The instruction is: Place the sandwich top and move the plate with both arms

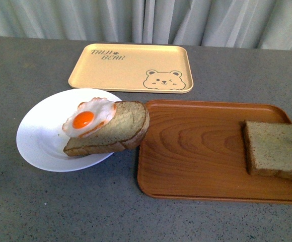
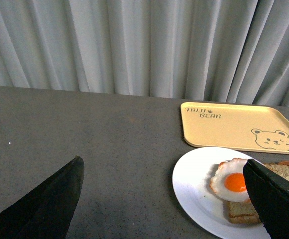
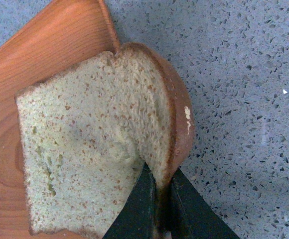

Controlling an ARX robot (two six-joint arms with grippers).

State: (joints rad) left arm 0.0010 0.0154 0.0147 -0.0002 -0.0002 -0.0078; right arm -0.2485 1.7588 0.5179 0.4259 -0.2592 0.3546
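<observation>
The sandwich top [image 1: 277, 148], a bare brown slice, lies at the right end of the wooden tray [image 1: 196, 151]. In the right wrist view my right gripper [image 3: 160, 173] is shut on the crust edge of the sandwich top [image 3: 84, 149], which reaches out past the tray's rim [image 3: 35, 59]. The white plate [image 1: 40, 146] sits to the left of the tray and carries a slice with a fried egg [image 1: 88, 118]. My left gripper [image 2: 163, 167] hangs open above the table, short of the plate [image 2: 194, 189]. Neither arm shows in the front view.
A yellow bear-printed tray [image 1: 133, 68] lies behind the plate and shows in the left wrist view too [image 2: 234, 124]. The egg slice [image 1: 121, 128] overhangs the plate's right rim toward the wooden tray. Grey curtains hang behind the table.
</observation>
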